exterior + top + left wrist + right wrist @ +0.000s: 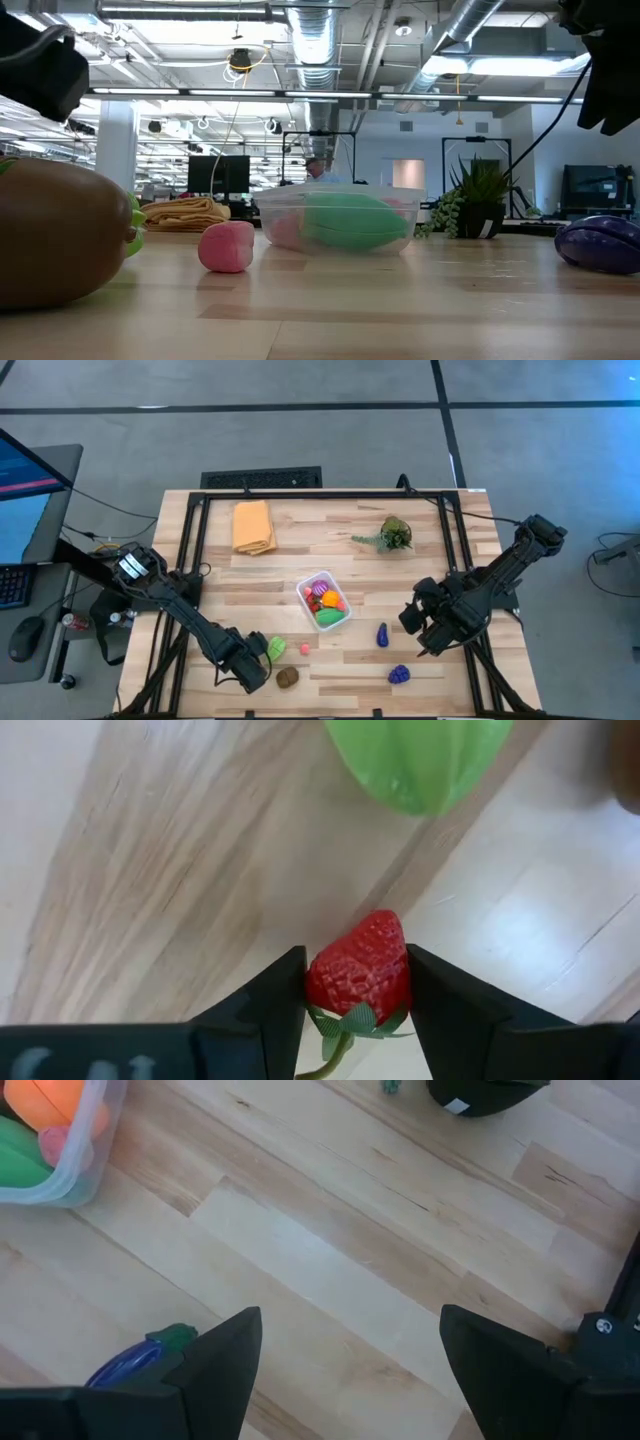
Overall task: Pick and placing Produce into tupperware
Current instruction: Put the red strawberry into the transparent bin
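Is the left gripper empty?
No; the left gripper has its fingers closed on a red toy strawberry above the wooden table.

The left claw (40,62) hangs as a dark bulk, and right beneath it a big brown toy piece (55,235) sits on the wooden table (350,315). A sliver of green produce (133,228) peeks from behind the brown one. Beyond the claw, toward the right claw (610,70), lie a pink piece (226,246), then the clear tupperware (335,190) holding a green piece (355,222). A purple piece (600,245) rests under the right claw. Farther back sit a folded orange cloth (185,213) and a leafy sprig (480,200).
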Robot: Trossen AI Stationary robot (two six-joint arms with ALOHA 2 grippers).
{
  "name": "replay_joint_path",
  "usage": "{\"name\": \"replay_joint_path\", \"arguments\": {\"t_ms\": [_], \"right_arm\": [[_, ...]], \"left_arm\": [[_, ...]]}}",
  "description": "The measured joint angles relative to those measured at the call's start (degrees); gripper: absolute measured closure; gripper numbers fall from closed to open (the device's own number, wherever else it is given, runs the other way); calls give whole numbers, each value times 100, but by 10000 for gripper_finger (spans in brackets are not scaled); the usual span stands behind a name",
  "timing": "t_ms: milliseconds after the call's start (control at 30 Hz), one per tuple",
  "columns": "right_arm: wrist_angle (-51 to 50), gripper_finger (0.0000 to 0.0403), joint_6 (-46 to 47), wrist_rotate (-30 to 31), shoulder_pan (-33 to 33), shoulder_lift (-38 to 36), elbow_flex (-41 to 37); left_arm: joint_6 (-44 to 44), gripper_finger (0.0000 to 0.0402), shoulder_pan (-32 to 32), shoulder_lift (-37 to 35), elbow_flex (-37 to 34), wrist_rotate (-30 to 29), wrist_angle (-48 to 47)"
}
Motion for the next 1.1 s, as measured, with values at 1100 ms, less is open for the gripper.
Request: {"name": "replay_joint_path", "arguments": {"t_ms": [1100], "right_arm": [[218,75,-4,90,13,0,0]], "left_arm": [[1906,248,751,-11,2876,-1956,-2333]]}}
